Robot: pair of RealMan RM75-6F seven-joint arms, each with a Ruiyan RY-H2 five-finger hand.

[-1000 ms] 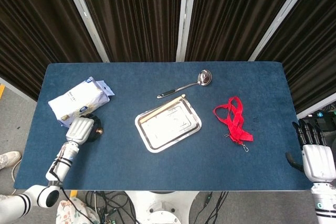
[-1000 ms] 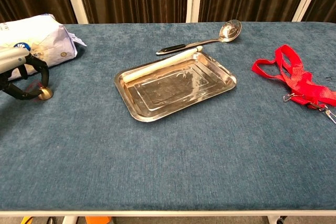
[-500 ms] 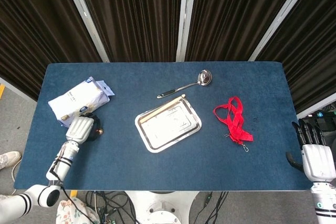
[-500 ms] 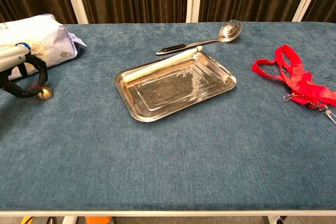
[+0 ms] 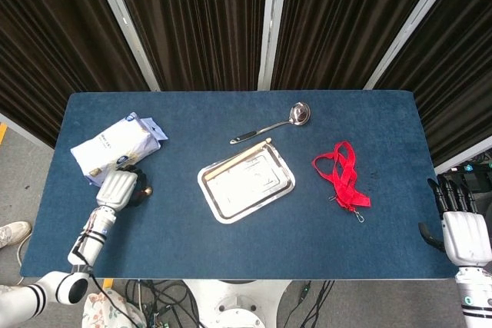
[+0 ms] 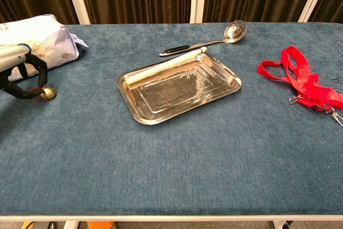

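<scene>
Brass knob (image 6: 48,93) apparently at left robot hand (image 6: 21,79) fingertips.

Table (image 5: 231,120) cloth: deep blue. Tray (image 6: 155,110): silver, mirror-bright. Rod (image 6: 163,65) on its rim: cream. Ladle (image 6: 233,29): steel bowl, black handle. Strap (image 6: 300,81): bright red. Bag (image 5: 115,144): white, blue print. Small knob (image 6: 49,93): brass-gold. Left hand (image 5: 117,187): silver-grey back, black fingers (image 6: 27,90). Curtains (image 5: 192,13): dark brown.

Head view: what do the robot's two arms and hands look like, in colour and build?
The left hand has a silver-white back shell and black fingers; its slim white forearm carries black bands and a thin black cable down to a round white joint. The right hand matches: pale silver-white shell, black fingers, white wrist below.
</scene>
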